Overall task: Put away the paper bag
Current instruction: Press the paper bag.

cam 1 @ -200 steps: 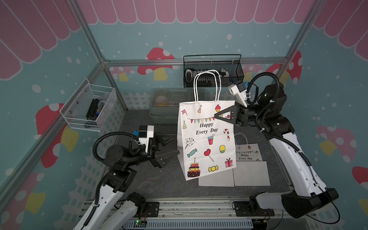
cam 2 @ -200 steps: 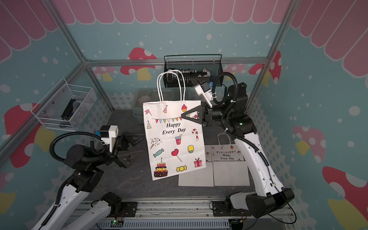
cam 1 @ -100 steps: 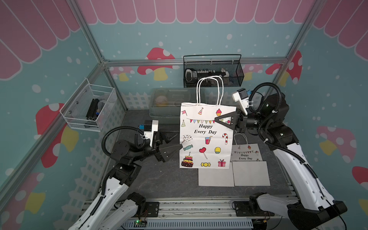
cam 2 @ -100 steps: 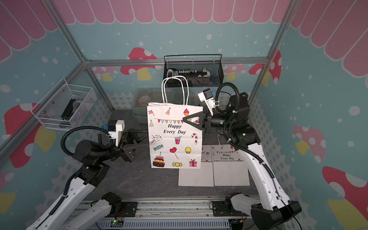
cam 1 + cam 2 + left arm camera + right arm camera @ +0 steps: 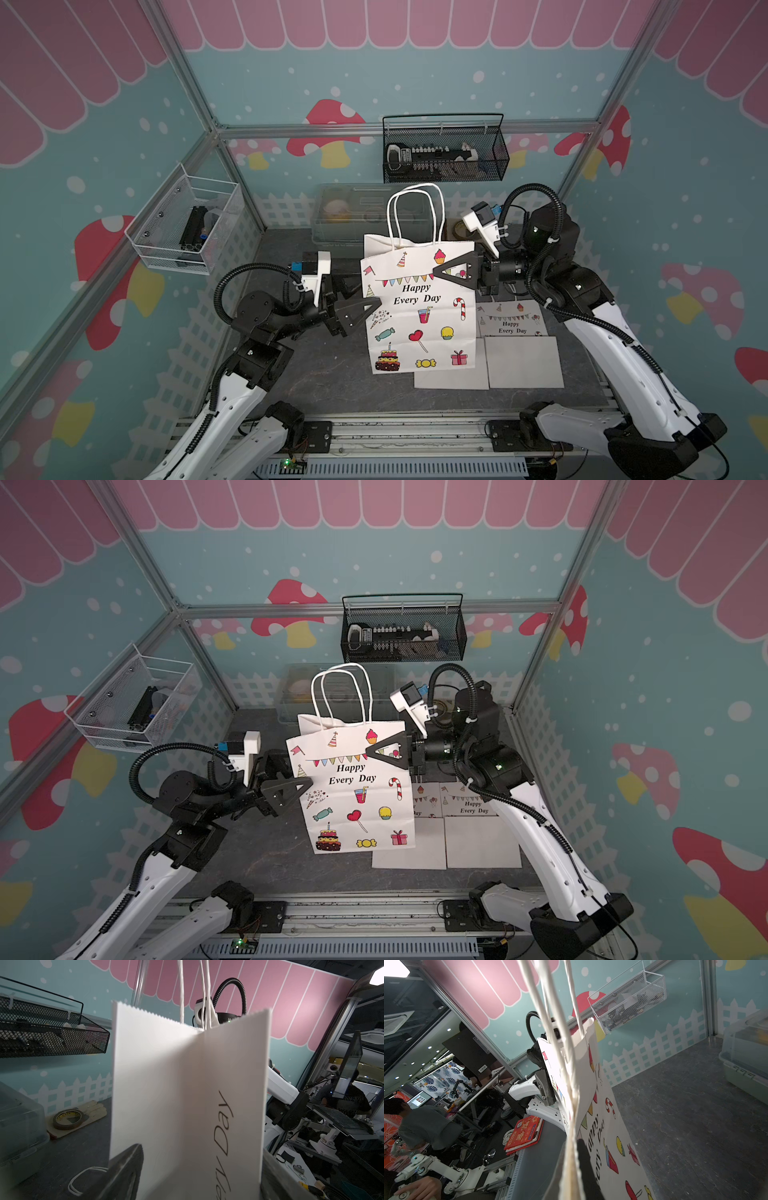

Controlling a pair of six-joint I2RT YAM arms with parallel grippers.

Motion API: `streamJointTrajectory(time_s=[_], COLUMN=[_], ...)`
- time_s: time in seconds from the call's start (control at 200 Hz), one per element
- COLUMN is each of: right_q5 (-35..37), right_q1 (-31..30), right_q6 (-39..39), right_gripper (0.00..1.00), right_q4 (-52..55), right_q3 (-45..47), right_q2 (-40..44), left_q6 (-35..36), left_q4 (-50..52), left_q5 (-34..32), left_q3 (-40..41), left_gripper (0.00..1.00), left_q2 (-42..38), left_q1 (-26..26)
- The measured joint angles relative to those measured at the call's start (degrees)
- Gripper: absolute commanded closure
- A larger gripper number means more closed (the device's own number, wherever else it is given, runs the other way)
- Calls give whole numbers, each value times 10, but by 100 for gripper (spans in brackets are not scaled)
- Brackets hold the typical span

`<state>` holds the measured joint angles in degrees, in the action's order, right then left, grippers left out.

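Bag (image 5: 419, 316): white paper, twin cord handles, printed "Happy Every Day" with party motifs. It hangs upright above mid-table (image 5: 328, 378), handles up, printed face toward the front rail. Its base is clear of the table.

Wire basket (image 5: 183, 232): white, fixed to the left wall, dark items inside.

Left gripper (image 5: 365, 303): level with the bag's left edge, jaws apart. In the left wrist view the bag's folded side panel stands between the two fingers (image 5: 124, 1169). Contact with the paper cannot be told.

Bin (image 5: 349, 224): clear plastic, lidded, at the back of the table behind the bag.

Mesh basket (image 5: 444, 153): black, hung on the back wall above the bin, holding a dark tool with a row of small white pieces.

Right gripper (image 5: 438, 272): jaws together, clamped on the bag's upper right edge just below the rim.

Tape roll (image 5: 68, 1119): at the back, right of the bin, lying on a pale glove (image 5: 93, 1110).

Flat bags (image 5: 523, 361): two of the same print, lying side by side on the table just right of the upright bag, lower halves blank.
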<state>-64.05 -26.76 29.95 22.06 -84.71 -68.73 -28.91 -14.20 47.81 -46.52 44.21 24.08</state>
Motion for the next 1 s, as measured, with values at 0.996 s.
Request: streamJointTrajectory(time_s=[0.996], right_q5=[11], right_q1=[-11], right_q6=[-30], right_gripper=[96], right_q4=[45], right_q3=[31], right_q2=[36], left_q6=[6], left_q4=[-23], left_q5=[13], left_q3=[15], left_gripper=[37], left_q2=[-9], left_q1=[12])
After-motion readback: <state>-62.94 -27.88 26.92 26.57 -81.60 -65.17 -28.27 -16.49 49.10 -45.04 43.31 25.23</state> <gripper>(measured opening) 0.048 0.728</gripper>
